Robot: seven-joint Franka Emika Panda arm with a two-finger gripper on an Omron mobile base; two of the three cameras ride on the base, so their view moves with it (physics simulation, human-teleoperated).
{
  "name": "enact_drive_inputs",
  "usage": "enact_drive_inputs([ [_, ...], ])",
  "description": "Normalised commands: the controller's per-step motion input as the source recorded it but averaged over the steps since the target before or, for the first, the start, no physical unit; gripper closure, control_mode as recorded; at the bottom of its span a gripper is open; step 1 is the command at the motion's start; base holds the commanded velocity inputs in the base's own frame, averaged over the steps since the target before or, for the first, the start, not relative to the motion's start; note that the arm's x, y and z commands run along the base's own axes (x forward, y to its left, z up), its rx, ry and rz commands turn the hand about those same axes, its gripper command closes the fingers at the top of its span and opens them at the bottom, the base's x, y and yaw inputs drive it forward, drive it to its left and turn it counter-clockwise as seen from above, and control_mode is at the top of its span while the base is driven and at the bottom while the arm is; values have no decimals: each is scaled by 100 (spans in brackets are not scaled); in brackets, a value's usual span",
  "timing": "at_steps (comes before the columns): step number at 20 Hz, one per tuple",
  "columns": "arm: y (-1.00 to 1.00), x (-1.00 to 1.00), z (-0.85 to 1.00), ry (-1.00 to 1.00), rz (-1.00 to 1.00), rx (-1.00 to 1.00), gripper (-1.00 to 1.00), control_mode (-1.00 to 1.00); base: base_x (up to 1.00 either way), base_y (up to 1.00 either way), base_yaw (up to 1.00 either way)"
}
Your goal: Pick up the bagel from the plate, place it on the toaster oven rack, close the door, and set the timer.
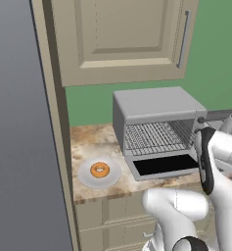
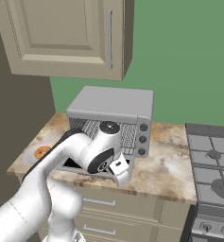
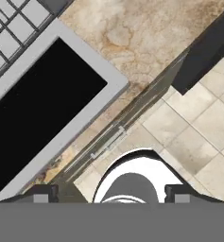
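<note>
Gripper (image 3: 112, 194): spread wide, tips far apart, nothing between them, so released and empty. Pointing straight down over the front edge of the counter (image 3: 146, 42), just beside the near right corner of the door (image 3: 42, 108). Hanging there in the right base view too (image 2: 121, 174), low in front of the oven, clear of the glass. No contact visible with door or counter.

Door (image 1: 161, 165): dropped flat, hinged at the bottom, dark window facing up. Probably left open so the cavity can take the food.

Toaster oven rack (image 1: 151, 137): bare silver bars across the cavity, nothing on it, ready for loading.

Bagel (image 1: 100, 170): lying flat in the middle of the plate (image 1: 85, 177), hole up, untouched. Plate near the counter's front left corner, just left of the door, well apart from the gripper. Seen also at the left counter edge behind the arm (image 2: 41, 152).

Judged stage: pick not yet done. Likely next: swing left across the open door to the plate, then come down on the ring. Risk: clipping the flat door on the way.

Knobs (image 2: 142, 139): on the oven's right panel, timer presumably among them, which one unclear.
</note>
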Motion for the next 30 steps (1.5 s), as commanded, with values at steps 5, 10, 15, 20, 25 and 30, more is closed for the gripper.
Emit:
enact_drive_inputs([
  [5,31,-91,100,-31,0,0,-100,-100,0,0,0],
  [10,54,-75,100,-9,0,-7,-100,-100,0,0,0],
  [15,55,-53,100,0,1,-9,-100,-100,0,0,0],
  [20,46,-19,99,3,2,-9,-100,-100,0,0,0],
  [25,37,12,68,11,7,-2,-100,-100,0,0,0],
  [30,37,33,-3,11,16,3,-100,-100,0,0,0],
])
